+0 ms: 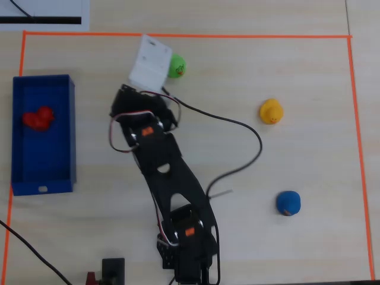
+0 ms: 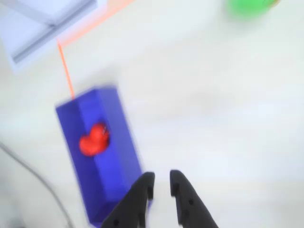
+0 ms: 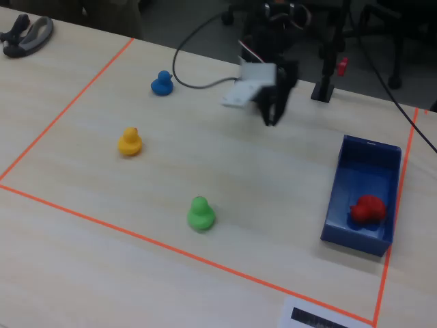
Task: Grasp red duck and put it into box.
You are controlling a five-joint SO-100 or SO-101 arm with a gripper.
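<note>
Apparently the placement is done: red duck (image 1: 38, 118) lies inside the box (image 1: 62, 127), in the half away from the short end with the white mark, resting on the floor near one long wall. Confirmed in the fixed view, where the red duck (image 3: 367, 209) sits toward the near end of the box (image 3: 345, 195).

Gripper (image 2: 161, 183) is empty; jaws stand nearly together with a narrow gap, nothing between them. Wrist view is motion-blurred, so the exact gap is uncertain. In the fixed view the gripper (image 3: 272, 116) hangs above bare table (image 3: 205, 157), well apart from the box.

Key relation: in the wrist view the red duck (image 2: 94, 139) lies up and left of the fingertips, and the box (image 2: 118, 156) runs with its long axis roughly toward the gripper. Overhead, the box is to the left of the arm.

Judgement: task complete; remaining move is likely a retreat. Green duck (image 1: 176, 65), yellow duck (image 1: 271, 111) and blue duck (image 1: 288, 203) sit untouched on the table.
</note>
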